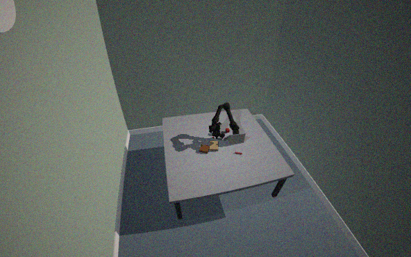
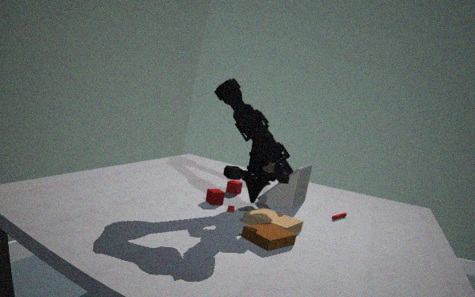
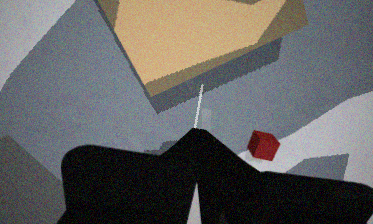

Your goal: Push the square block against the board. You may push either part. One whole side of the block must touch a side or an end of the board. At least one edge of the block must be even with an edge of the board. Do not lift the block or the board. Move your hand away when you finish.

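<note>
The square block, brown-orange (image 1: 204, 148) (image 2: 270, 232), lies flat beside the pale tan board (image 1: 214, 145) (image 2: 288, 220) (image 3: 197, 35). In the top view the block is turned slightly against the board's left side, with its near edge a little beyond the board's. Whether they touch I cannot tell. The block is not seen in the wrist view. My gripper (image 2: 253, 201) (image 3: 197, 135) is shut and empty. Its tips point down, behind the board as the exterior camera sees it, and apart from the board. The arm's shadow falls on the table to the left of both pieces.
A small red cube (image 2: 231, 209) (image 3: 263, 145) lies near the gripper. Two larger red cubes (image 2: 215, 197) (image 2: 234, 187) stand farther back. A grey wedge-like piece (image 1: 237, 138) (image 2: 302, 186) stands near the arm. A red stick (image 1: 238, 153) (image 2: 339, 216) lies off to the right.
</note>
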`<state>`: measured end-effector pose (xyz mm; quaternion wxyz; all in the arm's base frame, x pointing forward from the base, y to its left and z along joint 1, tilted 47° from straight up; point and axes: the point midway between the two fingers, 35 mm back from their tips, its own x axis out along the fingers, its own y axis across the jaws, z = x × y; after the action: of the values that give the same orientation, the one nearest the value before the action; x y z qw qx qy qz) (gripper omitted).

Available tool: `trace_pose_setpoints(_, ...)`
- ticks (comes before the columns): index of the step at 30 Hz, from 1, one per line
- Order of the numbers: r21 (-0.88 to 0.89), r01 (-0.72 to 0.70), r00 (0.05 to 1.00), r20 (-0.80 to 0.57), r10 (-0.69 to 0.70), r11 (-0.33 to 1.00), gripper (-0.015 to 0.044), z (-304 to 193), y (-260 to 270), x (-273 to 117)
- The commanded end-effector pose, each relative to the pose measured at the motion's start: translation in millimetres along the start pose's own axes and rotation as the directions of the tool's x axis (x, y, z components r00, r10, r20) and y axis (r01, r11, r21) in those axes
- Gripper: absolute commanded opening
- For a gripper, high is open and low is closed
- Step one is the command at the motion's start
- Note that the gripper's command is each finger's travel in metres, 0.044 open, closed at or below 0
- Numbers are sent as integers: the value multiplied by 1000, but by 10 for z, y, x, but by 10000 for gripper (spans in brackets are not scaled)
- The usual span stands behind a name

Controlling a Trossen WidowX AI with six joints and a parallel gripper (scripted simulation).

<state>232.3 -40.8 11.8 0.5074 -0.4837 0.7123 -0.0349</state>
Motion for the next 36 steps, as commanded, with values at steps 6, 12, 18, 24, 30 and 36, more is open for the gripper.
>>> trace_pose_setpoints(6,-279,1,1000,-6,-3,960,0,0,22,152)
trace_pose_setpoints(12,-468,0,1000,-7,-4,884,0,2,35,253)
trace_pose_setpoints(18,-569,0,1000,-8,-5,822,0,0,43,310)
trace_pose_setpoints(24,-569,0,1000,-7,-5,822,0,35,59,308)
trace_pose_setpoints(30,-569,0,1000,-5,-3,822,0,120,100,304)
trace_pose_setpoints(36,-569,0,1000,-4,-2,822,0,204,147,302)
